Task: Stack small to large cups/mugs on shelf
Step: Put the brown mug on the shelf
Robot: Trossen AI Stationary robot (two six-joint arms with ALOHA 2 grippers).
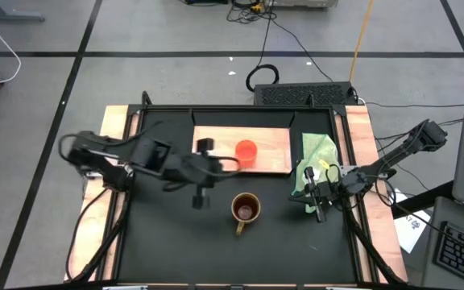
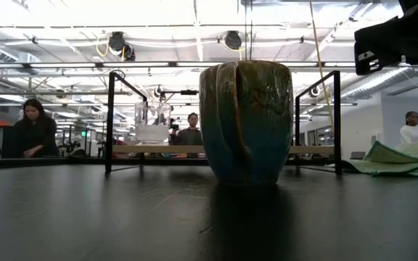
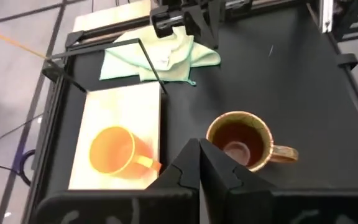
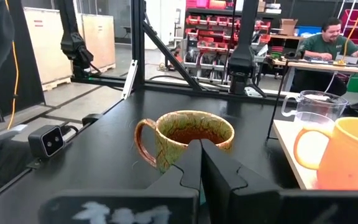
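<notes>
The brown mug point(image 1: 246, 208) stands upright on its base on the black table, handle toward the near edge; it fills the low view point(image 2: 245, 119). The orange cup point(image 1: 246, 152) stands on the light-wood shelf point(image 1: 272, 143). The clear glass cup point(image 4: 319, 112) stands on the shelf left of the orange cup point(image 4: 347, 155); in the high view my left arm covers it. My left gripper point(image 1: 199, 201) hangs shut and empty left of the mug, above the table. My right gripper point(image 1: 321, 211), also shut and empty, is right of the mug, near the green cloth.
A light green cloth point(image 1: 316, 161) lies crumpled at the shelf's right end, next to my right gripper. A black frame point(image 1: 240, 110) rims the table, and its uprights point(image 4: 138, 43) stand at the edges. People sit in the room beyond. Bare black table lies near the mug.
</notes>
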